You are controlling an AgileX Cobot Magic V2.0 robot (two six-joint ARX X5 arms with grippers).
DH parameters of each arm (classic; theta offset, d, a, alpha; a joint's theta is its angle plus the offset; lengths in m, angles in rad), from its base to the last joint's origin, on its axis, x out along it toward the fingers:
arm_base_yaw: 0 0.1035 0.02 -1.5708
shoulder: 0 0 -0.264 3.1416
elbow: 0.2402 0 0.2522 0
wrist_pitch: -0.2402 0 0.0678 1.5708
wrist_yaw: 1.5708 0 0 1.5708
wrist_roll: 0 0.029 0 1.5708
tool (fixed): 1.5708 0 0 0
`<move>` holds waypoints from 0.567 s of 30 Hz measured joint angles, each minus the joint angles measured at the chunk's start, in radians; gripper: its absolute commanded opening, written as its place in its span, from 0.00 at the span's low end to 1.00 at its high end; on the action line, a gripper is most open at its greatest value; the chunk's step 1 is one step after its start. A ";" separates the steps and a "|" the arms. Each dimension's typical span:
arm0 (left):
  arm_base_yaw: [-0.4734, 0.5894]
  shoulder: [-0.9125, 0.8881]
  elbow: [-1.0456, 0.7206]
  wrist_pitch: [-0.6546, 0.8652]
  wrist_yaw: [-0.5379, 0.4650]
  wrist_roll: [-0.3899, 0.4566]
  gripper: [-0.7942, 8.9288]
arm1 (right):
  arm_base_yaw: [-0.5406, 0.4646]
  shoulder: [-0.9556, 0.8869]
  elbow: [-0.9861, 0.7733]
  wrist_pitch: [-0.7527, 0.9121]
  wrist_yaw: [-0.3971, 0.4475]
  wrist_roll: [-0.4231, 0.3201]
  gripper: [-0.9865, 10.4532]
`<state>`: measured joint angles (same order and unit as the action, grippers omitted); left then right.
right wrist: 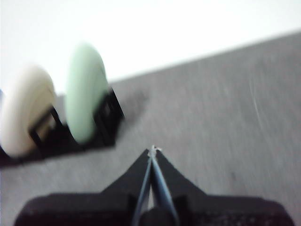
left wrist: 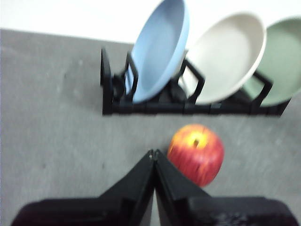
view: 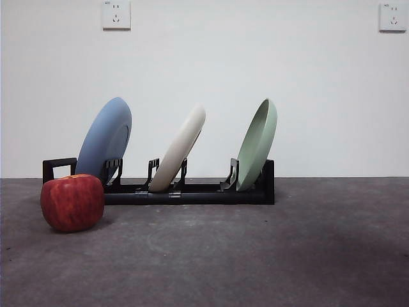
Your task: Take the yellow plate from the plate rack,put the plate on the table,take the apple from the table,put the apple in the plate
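Note:
The yellow plate (view: pixel 181 148) is cream-coloured and leans in the middle slot of the black plate rack (view: pixel 192 190), between a blue plate (view: pixel 106 137) and a pale green plate (view: pixel 258 143). The red apple (view: pixel 72 202) rests on the table (view: pixel 255 249) in front of the rack's left end. In the left wrist view my left gripper (left wrist: pixel 153 153) is shut and empty, held up well short of the apple (left wrist: pixel 196 153), with the cream plate (left wrist: pixel 225 59) behind. My right gripper (right wrist: pixel 153 149) is shut and empty, off the rack's green-plate end (right wrist: pixel 84 92). Neither gripper shows in the front view.
A loop handle (view: pixel 59 167) sticks out of the rack's left end behind the apple. A white wall with two sockets (view: pixel 115 14) stands behind the table. Bare dark grey surface stretches in front of and to the right of the rack.

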<state>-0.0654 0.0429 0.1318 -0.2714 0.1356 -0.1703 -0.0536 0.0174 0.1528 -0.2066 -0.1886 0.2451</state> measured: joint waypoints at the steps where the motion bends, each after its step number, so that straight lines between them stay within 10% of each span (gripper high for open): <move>1: 0.000 0.006 0.024 -0.013 0.002 -0.005 0.08 | 0.000 0.006 0.028 -0.006 0.000 0.004 0.08; 17: 0.000 0.290 0.553 -0.371 0.261 -0.004 0.08 | 0.002 0.369 0.648 -0.518 -0.221 -0.126 0.08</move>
<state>-0.0654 0.3328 0.6846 -0.6426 0.3969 -0.1745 -0.0517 0.3862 0.8005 -0.7250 -0.4095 0.1188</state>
